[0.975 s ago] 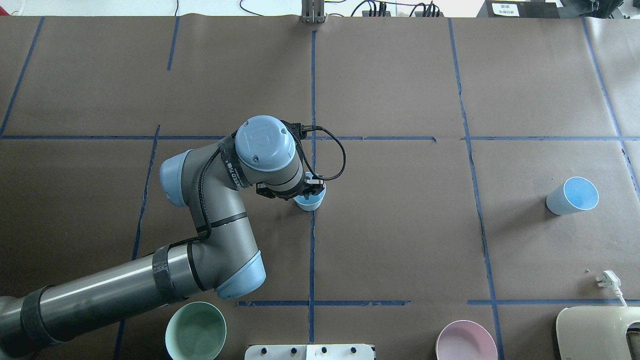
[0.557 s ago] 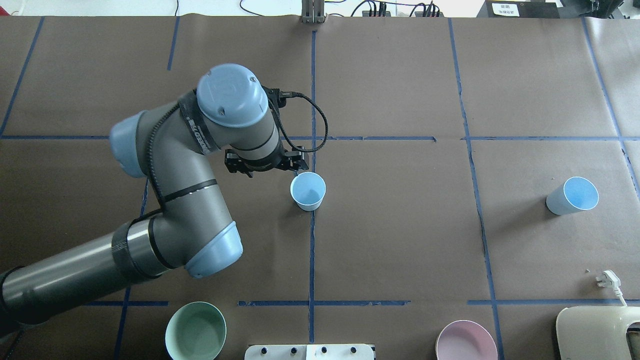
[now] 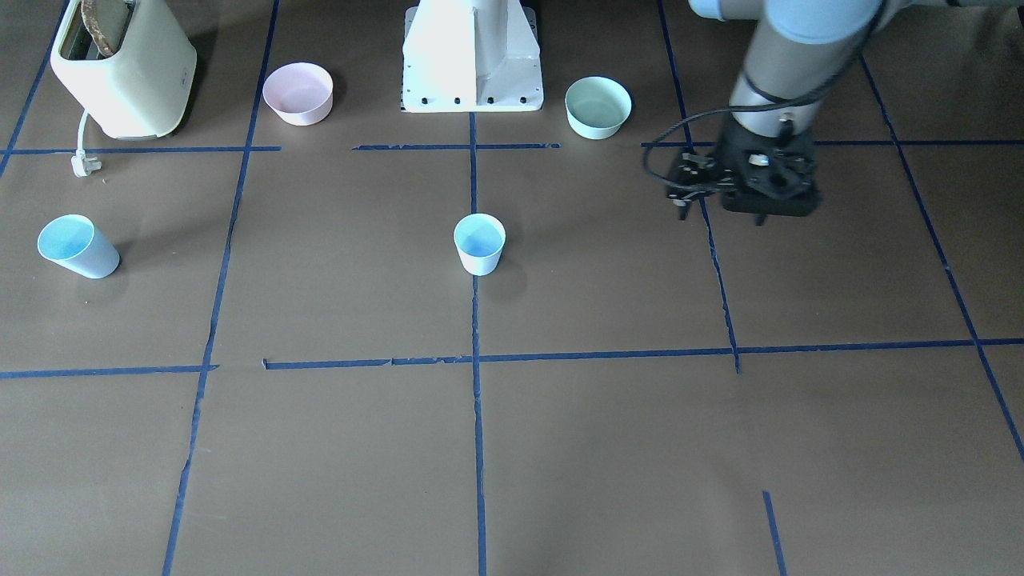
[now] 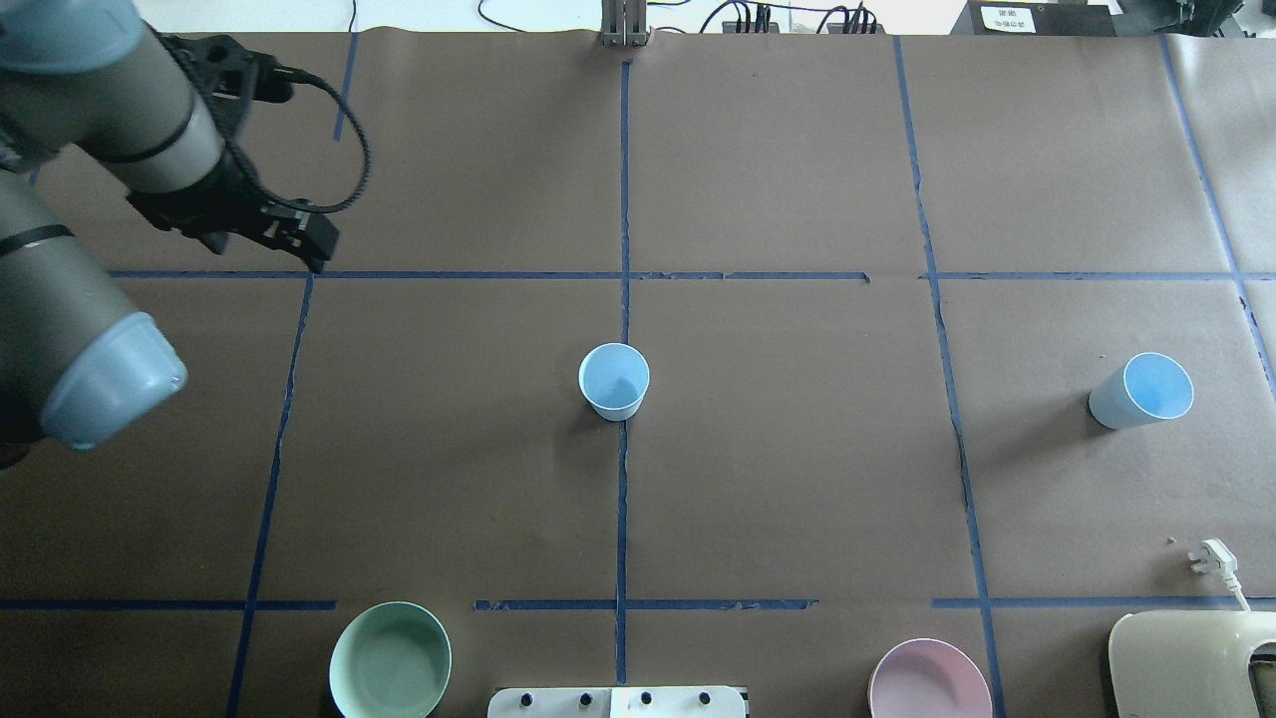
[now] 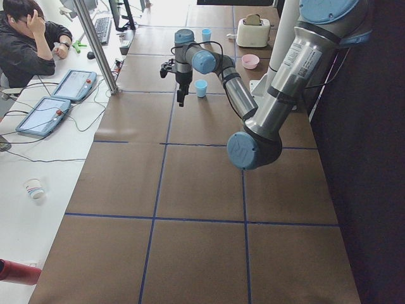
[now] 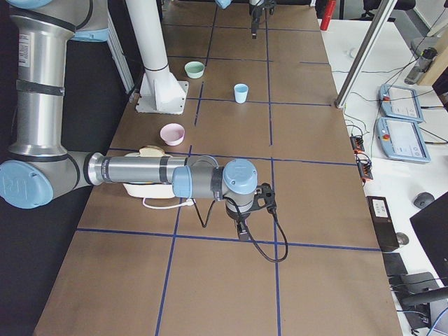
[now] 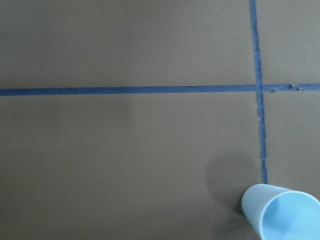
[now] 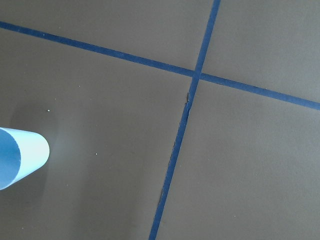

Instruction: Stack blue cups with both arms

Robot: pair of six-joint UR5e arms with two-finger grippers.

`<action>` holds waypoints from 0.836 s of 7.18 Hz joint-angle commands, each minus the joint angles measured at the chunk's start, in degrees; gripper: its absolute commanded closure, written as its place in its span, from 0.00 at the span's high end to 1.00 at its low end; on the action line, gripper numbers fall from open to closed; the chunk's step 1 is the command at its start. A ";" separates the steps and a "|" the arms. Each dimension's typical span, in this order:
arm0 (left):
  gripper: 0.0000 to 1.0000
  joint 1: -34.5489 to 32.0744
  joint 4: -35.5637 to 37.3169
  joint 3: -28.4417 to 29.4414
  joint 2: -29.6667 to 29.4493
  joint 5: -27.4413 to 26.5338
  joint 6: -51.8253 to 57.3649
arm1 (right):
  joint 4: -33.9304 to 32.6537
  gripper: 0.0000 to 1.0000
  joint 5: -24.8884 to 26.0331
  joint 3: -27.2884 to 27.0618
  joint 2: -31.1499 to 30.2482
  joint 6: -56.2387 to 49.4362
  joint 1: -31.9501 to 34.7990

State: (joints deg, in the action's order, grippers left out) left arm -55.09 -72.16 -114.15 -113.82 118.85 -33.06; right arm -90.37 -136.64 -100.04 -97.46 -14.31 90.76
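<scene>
One blue cup (image 4: 613, 381) stands upright on the centre tape line, and also shows in the front view (image 3: 479, 244) and the left wrist view (image 7: 280, 212). The second blue cup (image 4: 1141, 391) stands apart at the right; it also shows in the front view (image 3: 76, 246) and at the right wrist view's left edge (image 8: 20, 155). My left gripper (image 4: 317, 261) hangs open and empty at the far left, well away from both cups; it also shows in the front view (image 3: 758, 216). My right gripper (image 6: 241, 227) shows only in the exterior right view; it is open and empty.
A mint-green bowl (image 4: 390, 660) and a pink bowl (image 4: 929, 680) sit at the near edge beside the white pedestal base (image 4: 616, 701). A cream toaster (image 4: 1191, 663) with a white plug (image 4: 1211, 558) is at the near right. An operator (image 5: 28, 47) sits beyond the table.
My left gripper was on the centre cup's rim, let it go, and swung up and far to the left. The cup stays upright in place. The right cup has not moved.
</scene>
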 commanded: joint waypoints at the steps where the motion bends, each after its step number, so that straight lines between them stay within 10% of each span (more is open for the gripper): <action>1: 1.00 -15.77 -0.26 4.34 9.03 6.80 24.78 | 0.11 1.00 -0.03 -1.63 1.38 5.99 -2.15; 3: 1.00 -32.19 -0.35 17.40 11.86 13.39 49.72 | 2.72 1.00 0.06 -7.25 1.48 26.78 -8.82; 6: 1.00 -39.03 -8.14 20.55 23.35 15.27 54.42 | 23.86 1.00 1.98 -7.45 -4.65 48.62 -18.31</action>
State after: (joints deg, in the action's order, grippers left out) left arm -91.77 -76.46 -94.13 -94.89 133.65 20.24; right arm -75.21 -135.73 -107.41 -99.41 25.81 76.58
